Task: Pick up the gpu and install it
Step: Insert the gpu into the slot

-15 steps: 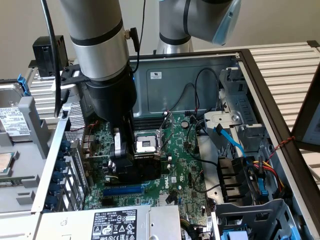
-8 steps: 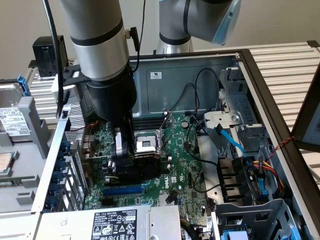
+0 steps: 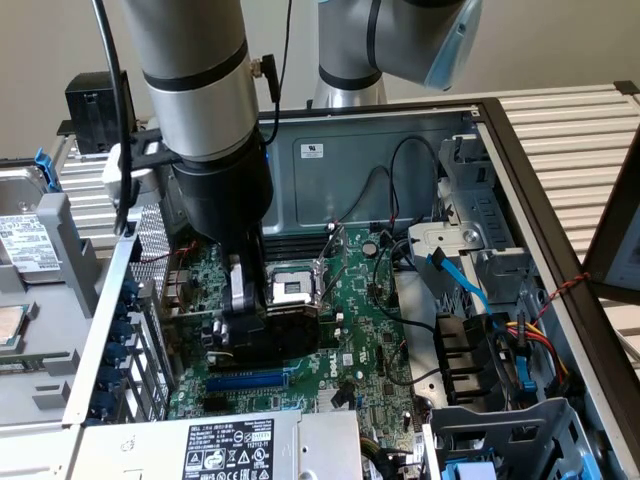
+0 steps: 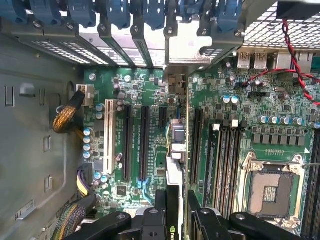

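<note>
Positioned inside the open computer case (image 3: 400, 150), directly above the motherboard (image 3: 370, 330). Clamped with the gripper (image 4: 175, 197) on the gpu (image 4: 176, 150), one finger against each face of the card. Held edge-on, extending straight out ahead of the fingertips to its metal bracket (image 4: 186, 50) at the rear slot openings under the blue retention clips (image 4: 120, 12). Flanked by black expansion slots (image 4: 135, 142) to one side of the gripper and memory slots (image 4: 220, 155) to the other, with the bare CPU socket (image 4: 272, 187) beyond those. Seating of the card edge in a slot: cannot tell.
</note>
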Action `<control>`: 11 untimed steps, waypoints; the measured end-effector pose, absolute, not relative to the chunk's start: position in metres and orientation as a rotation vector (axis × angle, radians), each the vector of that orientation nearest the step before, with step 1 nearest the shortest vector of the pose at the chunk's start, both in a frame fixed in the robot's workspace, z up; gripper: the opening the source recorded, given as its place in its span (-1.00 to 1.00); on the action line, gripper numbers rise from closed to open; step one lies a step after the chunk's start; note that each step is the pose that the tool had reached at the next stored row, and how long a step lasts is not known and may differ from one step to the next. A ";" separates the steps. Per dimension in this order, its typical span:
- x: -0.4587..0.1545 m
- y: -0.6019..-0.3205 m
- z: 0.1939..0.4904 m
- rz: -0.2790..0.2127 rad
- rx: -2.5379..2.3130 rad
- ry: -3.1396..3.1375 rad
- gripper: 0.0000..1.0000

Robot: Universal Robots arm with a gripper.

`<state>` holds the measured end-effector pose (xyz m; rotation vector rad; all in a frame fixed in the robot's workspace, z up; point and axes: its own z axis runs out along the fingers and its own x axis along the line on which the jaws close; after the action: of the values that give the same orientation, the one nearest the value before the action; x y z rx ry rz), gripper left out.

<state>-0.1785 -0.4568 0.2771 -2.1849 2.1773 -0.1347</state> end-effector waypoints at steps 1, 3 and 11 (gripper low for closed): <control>-0.178 -0.457 0.277 -0.131 -2.187 2.179 -0.46; -0.178 -0.457 0.277 -0.111 -2.196 2.187 -0.46; -0.180 -0.451 0.274 -0.095 -2.202 2.189 -0.46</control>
<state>-0.1799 -0.4508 0.2744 -2.2019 2.1887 -0.0952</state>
